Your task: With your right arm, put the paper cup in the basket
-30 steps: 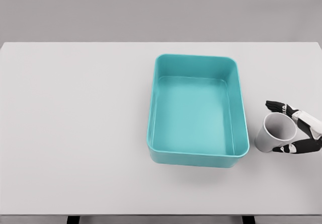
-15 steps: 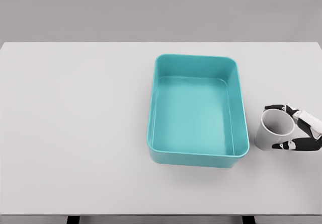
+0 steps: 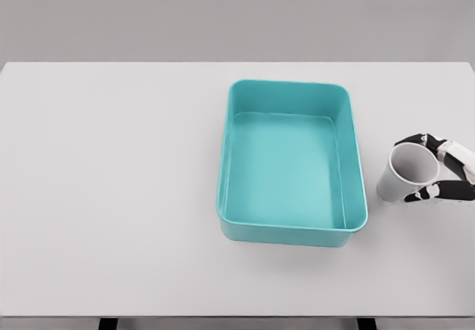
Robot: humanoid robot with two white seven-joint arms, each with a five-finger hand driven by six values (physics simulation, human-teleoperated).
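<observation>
A white paper cup (image 3: 406, 174) is at the right of the table, just right of the basket, its open mouth up and tilted toward me. My right hand (image 3: 430, 168) comes in from the right edge with its black-tipped fingers wrapped around the cup from behind and in front. The teal basket (image 3: 292, 232) is a rectangular tub at the centre right, with nothing inside. The cup is outside the basket, a short gap from its right wall. My left arm does not show.
The white table (image 3: 111, 182) stretches wide to the left of the basket. Its front edge runs along the bottom of the view and its right edge lies close behind my hand.
The cup and my right hand have risen a little in the picture, roughly 25 pixels. The hand has closed on the cup.
</observation>
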